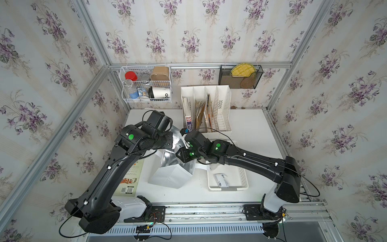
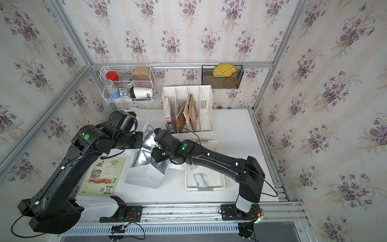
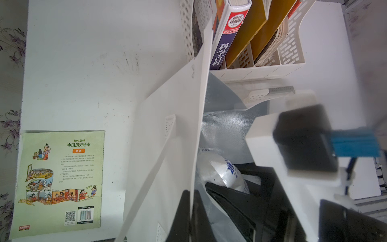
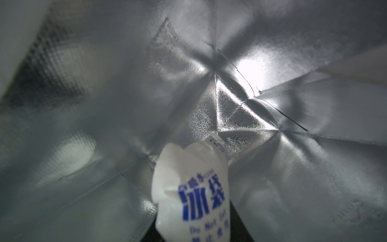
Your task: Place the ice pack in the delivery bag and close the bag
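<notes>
Left gripper (image 3: 191, 201) mostly cropped; jaws pressed together on the soft white wall of the delivery bag (image 1: 167, 176). Crinkled silver foil lines the inside. Right gripper (image 3: 236, 182) blurred, half hidden, pinching the glossy white ice pack (image 4: 192, 188) inside the bag; the pack's lower end is cut off.

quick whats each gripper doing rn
left gripper: closed, pinching the delivery bag wall at its rim
right gripper: closed on the ice pack, inside the delivery bag

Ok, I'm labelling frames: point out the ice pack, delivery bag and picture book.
ice pack (image 4: 191, 188): right wrist view, its printed white front.
delivery bag (image 1: 167, 176): in a top view, its white outer wall.
picture book (image 3: 60, 184): left wrist view, middle of its cover.
</notes>
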`<state>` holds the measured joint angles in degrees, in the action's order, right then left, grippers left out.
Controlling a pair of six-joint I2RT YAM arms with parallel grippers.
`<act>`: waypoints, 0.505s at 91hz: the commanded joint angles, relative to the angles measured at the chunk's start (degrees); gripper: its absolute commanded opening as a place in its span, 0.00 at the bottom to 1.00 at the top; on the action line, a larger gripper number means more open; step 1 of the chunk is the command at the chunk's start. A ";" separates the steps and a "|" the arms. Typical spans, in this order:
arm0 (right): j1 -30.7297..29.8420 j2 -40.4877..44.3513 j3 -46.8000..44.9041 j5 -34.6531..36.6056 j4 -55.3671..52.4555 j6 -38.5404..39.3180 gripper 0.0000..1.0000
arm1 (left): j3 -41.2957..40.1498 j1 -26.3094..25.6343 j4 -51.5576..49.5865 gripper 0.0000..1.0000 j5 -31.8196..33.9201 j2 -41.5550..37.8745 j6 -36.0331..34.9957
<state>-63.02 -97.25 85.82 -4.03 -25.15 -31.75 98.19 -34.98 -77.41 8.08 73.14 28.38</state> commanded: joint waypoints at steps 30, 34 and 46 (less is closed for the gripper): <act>-0.06 4.04 0.12 1.02 3.98 -0.65 0.80 | -0.41 0.00 1.71 0.00 1.25 -1.19 0.02; -0.07 5.90 -0.34 1.89 4.03 -0.68 0.81 | -0.45 0.00 1.65 0.00 1.55 -1.26 0.01; -0.04 12.99 -3.61 8.05 3.27 -1.17 0.82 | -0.68 0.00 1.67 0.00 1.84 -1.21 0.06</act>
<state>-63.05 -89.21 84.12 -1.91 -22.20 -32.01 97.71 -34.98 -77.14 8.75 72.05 28.40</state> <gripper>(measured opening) 0.823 0.063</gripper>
